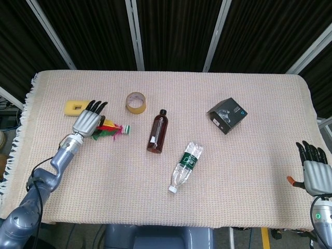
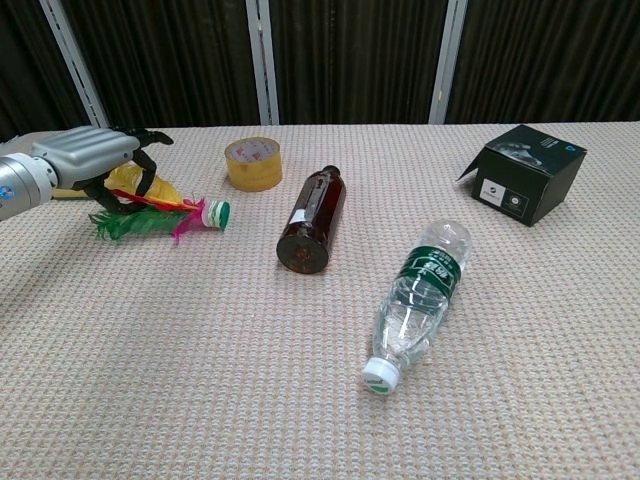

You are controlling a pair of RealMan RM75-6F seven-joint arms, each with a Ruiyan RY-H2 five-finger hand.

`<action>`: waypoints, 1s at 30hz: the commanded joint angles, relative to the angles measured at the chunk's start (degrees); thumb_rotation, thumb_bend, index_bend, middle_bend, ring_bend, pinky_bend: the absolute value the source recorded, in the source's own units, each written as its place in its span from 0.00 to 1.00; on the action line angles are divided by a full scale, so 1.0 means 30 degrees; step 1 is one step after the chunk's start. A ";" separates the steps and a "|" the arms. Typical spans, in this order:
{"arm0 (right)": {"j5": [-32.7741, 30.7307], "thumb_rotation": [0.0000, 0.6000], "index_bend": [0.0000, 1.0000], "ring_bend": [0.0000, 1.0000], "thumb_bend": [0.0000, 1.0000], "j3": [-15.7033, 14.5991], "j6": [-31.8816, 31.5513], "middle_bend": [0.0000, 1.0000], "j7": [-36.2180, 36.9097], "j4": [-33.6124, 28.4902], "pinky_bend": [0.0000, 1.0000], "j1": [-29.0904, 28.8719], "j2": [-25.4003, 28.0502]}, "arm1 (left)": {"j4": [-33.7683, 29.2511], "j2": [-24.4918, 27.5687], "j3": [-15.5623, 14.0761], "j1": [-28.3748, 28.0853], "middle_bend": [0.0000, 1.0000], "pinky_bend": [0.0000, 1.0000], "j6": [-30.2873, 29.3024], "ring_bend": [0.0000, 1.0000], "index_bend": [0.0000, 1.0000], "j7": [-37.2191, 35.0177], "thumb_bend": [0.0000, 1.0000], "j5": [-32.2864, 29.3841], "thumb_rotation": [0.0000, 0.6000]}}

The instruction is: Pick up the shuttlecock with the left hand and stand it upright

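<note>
The shuttlecock (image 1: 113, 129) lies on its side on the cloth, its green and white base pointing right and its red, green and yellow feathers pointing left. In the chest view the shuttlecock (image 2: 165, 214) shows the same way. My left hand (image 1: 88, 122) sits over the feather end, and in the chest view the left hand (image 2: 92, 158) curls its dark fingers down around the feathers and grips them. My right hand (image 1: 315, 174) hangs off the table's near right corner with its fingers spread and nothing in it.
A yellow sponge (image 1: 73, 107) lies just behind my left hand. A tape roll (image 1: 136, 101), a brown bottle (image 1: 157, 132) on its side, a clear water bottle (image 1: 185, 166) on its side and a black box (image 1: 227, 114) lie further right on the beige cloth (image 1: 249, 171).
</note>
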State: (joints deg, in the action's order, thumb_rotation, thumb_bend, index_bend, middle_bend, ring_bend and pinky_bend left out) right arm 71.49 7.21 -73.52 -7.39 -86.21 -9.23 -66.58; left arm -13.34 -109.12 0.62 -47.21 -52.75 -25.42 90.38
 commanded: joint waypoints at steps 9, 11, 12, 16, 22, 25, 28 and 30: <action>0.0635 1.00 0.00 0.00 0.12 -0.0193 -0.0410 0.00 0.0324 -0.0361 0.00 0.0146 0.0226 | -0.6684 0.3528 0.0428 -0.0669 0.06 0.00 -0.3668 0.00 0.82 0.2146 0.62 0.0332 1.00; 0.0782 1.00 0.00 0.00 0.12 -0.0225 -0.0563 0.00 0.0448 -0.0426 0.00 0.0217 0.0306 | -0.8751 0.4490 0.0685 -0.0700 0.07 0.00 -0.3728 0.00 0.82 0.2683 0.61 0.0123 1.00; 0.0885 1.00 0.00 0.00 0.12 -0.0263 -0.0634 0.00 0.0538 -0.0474 0.00 0.0261 0.0365 | -1.0216 0.5207 0.0820 -0.0698 0.07 0.00 -0.3644 0.00 0.82 0.3002 0.61 -0.0027 1.00; 0.1242 1.00 0.00 0.00 0.12 -0.0360 -0.0967 0.00 0.0801 -0.0616 0.00 0.0424 0.0543 | -1.4593 0.7433 0.1073 -0.0435 0.08 0.00 -0.3208 0.00 0.80 0.4251 0.61 -0.0623 1.00; 0.1854 1.00 0.00 0.00 0.12 -0.0556 -0.1701 0.00 0.1013 -0.0946 0.00 0.0787 0.0777 | -1.9177 1.0220 0.0372 0.0559 0.07 0.00 -0.1835 0.00 0.78 0.6234 0.61 -0.1727 1.00; 0.2035 1.00 0.00 0.00 0.12 -0.0649 -0.1873 0.00 0.0884 -0.1002 0.00 0.0873 0.0741 | -2.0493 1.1272 0.0123 0.0980 0.07 0.00 -0.1444 0.00 0.77 0.7181 0.61 -0.2208 1.00; 0.2089 1.00 0.00 0.00 0.12 -0.0670 -0.1913 0.00 0.0700 -0.1040 0.00 0.0874 0.0672 | -2.1328 1.2126 -0.0059 0.1301 0.07 0.00 -0.1278 0.00 0.76 0.7454 0.61 -0.2405 1.00; 0.2127 1.00 0.00 0.00 0.12 -0.0686 -0.1940 0.00 0.0531 -0.1079 0.00 0.0870 0.0607 | -2.1927 1.2855 -0.0319 0.1567 0.07 0.00 -0.1113 0.00 0.76 0.7395 0.61 -0.2415 1.00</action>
State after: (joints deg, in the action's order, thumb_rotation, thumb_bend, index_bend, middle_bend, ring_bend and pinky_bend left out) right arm 77.82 5.18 -79.30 -5.66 -89.40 -6.62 -64.67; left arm -77.54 -72.28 0.55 -43.55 -56.94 -3.52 83.65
